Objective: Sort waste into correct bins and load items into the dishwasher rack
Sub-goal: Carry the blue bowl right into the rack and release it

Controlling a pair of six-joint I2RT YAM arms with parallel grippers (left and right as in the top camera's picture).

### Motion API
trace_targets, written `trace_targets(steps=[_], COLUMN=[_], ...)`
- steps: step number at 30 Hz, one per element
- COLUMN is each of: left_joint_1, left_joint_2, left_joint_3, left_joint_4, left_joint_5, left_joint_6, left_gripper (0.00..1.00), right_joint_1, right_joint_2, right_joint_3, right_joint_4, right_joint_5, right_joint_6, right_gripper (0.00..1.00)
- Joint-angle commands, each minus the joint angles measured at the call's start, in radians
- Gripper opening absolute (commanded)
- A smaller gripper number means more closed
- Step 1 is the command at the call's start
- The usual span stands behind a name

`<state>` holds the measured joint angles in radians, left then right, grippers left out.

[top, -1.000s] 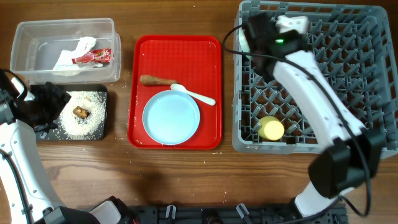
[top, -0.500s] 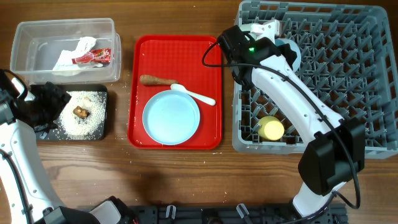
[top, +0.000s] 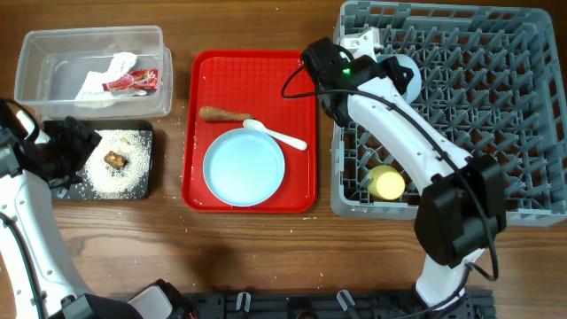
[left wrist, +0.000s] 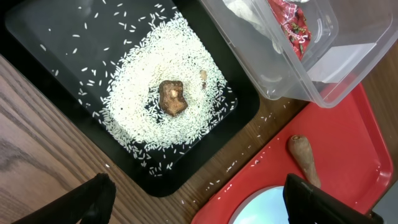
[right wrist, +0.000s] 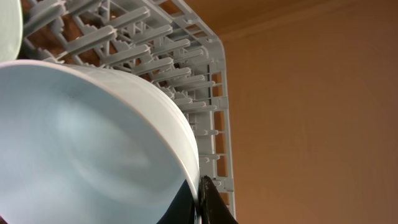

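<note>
My right gripper [right wrist: 200, 193] is shut on the rim of a small pale bowl [right wrist: 93, 143] and holds it over the back left of the grey dishwasher rack [top: 532, 106]; the bowl also shows in the overhead view [top: 409, 75]. A yellow cup [top: 386, 182] lies in the rack. The pale blue plate [top: 244, 167], white spoon [top: 276, 134] and brown stick [top: 223, 114] lie on the red tray [top: 301, 71]. My left gripper [left wrist: 199, 211] is open and empty above the black tray [left wrist: 37, 37], which holds rice [left wrist: 143, 81] and a brown lump [left wrist: 172, 98].
The clear tub [top: 53, 53] at the back left holds a crumpled napkin [top: 104, 78] and a red wrapper [top: 133, 81]. Loose rice grains lie on the wood between the black tray and the red tray. A second pale curved edge [right wrist: 7, 18] shows among the rack's pegs.
My right arm has swung left and forward over the rack with the bowl in its jaws. The left arm has not moved.
</note>
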<state>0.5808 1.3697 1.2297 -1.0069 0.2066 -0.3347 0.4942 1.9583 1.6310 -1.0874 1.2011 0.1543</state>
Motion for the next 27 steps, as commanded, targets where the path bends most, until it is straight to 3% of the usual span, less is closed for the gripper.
trace_targets(steps=[1, 6, 13, 15, 20, 27], left_joint_1=[0.005, 0.005, 0.005, 0.005, 0.005, 0.005], left_joint_2=[0.005, 0.005, 0.005, 0.005, 0.005, 0.005], left_joint_3=[-0.008, -0.008, -0.008, -0.008, -0.008, -0.008], left_joint_4=[-0.001, 0.0, 0.009, 0.011, 0.011, 0.012], left_joint_5=[0.016, 0.016, 0.016, 0.016, 0.016, 0.016], left_joint_6=[0.013, 0.013, 0.013, 0.013, 0.013, 0.013], left_gripper=[0.88, 0.91, 0.92, 0.92, 0.92, 0.92], right_joint_1=[0.004, 0.01, 0.071, 0.095, 0.146, 0.184], right_joint_2=[0.042, 0.048, 0.048, 0.048, 0.048, 0.048], right_joint_3=[-0.004, -0.004, -0.004, -0.004, -0.003, -0.002], right_joint_4=[-0.019, -0.084, -0.19, -0.228, -0.253, -0.237], right_joint_5=[-0.039, -0.089, -0.217, -0.216, -0.216, -0.217], right_joint_6=[-0.02, 0.066, 0.056, 0.055, 0.055, 0.055], right_gripper=[0.04, 0.04, 0.05, 0.16, 0.59, 0.91])
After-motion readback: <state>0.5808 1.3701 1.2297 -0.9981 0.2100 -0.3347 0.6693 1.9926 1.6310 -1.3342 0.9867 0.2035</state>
